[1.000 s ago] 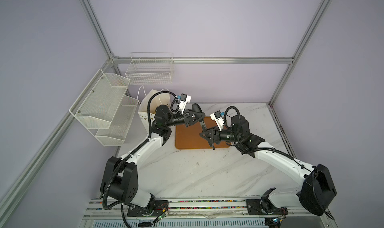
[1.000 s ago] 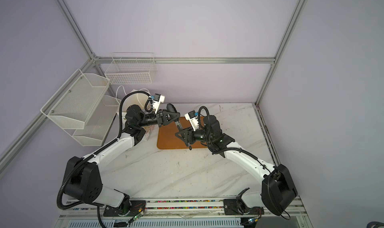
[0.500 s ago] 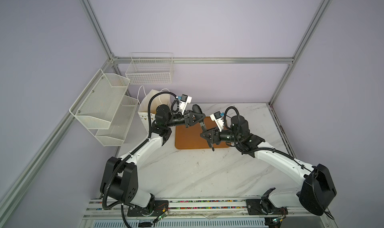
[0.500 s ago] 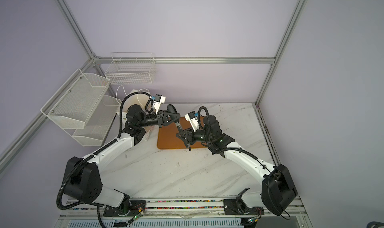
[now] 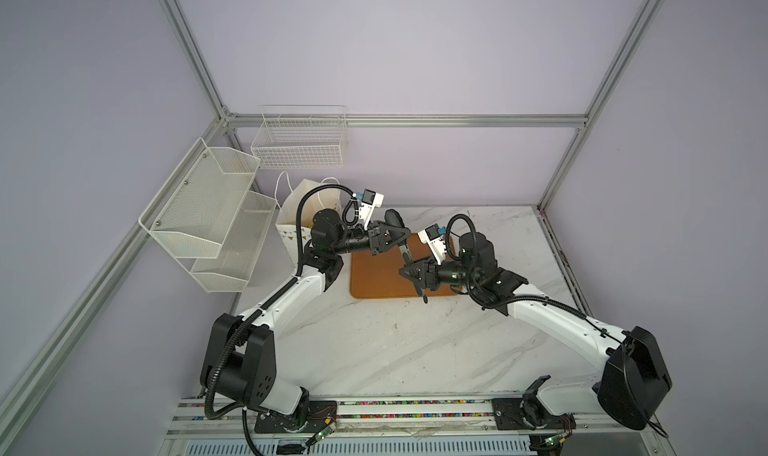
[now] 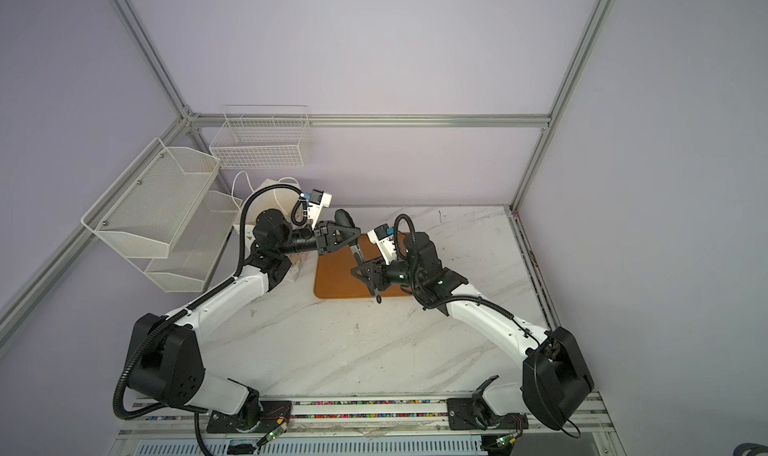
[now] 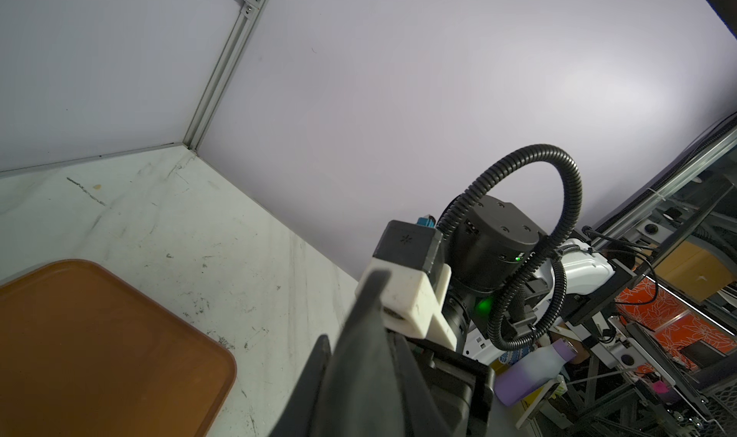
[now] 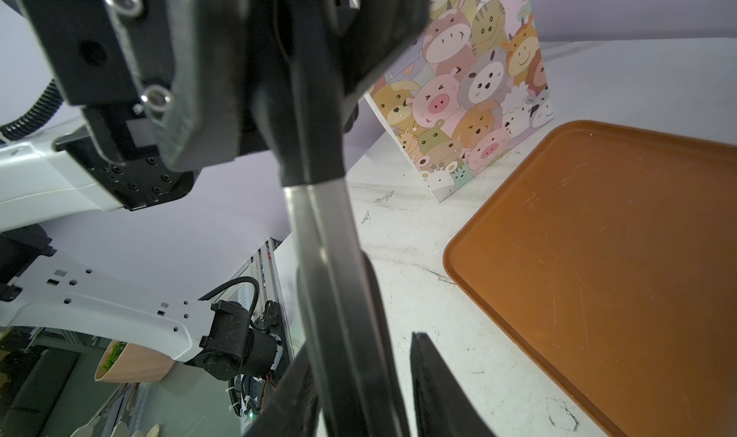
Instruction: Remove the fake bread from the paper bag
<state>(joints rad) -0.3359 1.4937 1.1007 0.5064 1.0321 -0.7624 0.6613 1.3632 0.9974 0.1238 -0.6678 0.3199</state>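
Both arms meet over the orange-brown tray (image 5: 374, 277), mid-table. L gripper (image 5: 405, 241) is clamped on the black handle end of a metal tool (image 8: 319, 235): two flat steel strips, looks tongs-like, can't confirm. Tool slants down from the L jaws and passes thru R gripper (image 5: 409, 273); its black tip pokes out below, near tray's front edge. In R wrist view the steel strips run betw the R fingers (image 8: 438, 395), jaws narrow around them. One side looks against the steel, thin gap on the other, so can't tell if R has an actual grip. Task item: paper bag (image 5: 291, 214) (image 8: 470, 96) stands upright at rear-left of the marble table (image 5: 395, 350), just beside tray's rear-left corner, not touching it; a strip of tabletop shows betw them in R wrist view. Cartoon-animal print faces the tray, triangle pattern on the narrow side, white cord handles up. L arm's upper joint + cable loop sit in front of the bag in both top views, so the mouth is mostly blocked. Can't see inside, so fake bread not in sight. Neither gripper touches the bag. White wire basket (image 5: 301, 146) hangs on rear wall above the bag, two-tier mesh shelf (image 5: 208, 212) on left wall beside it.
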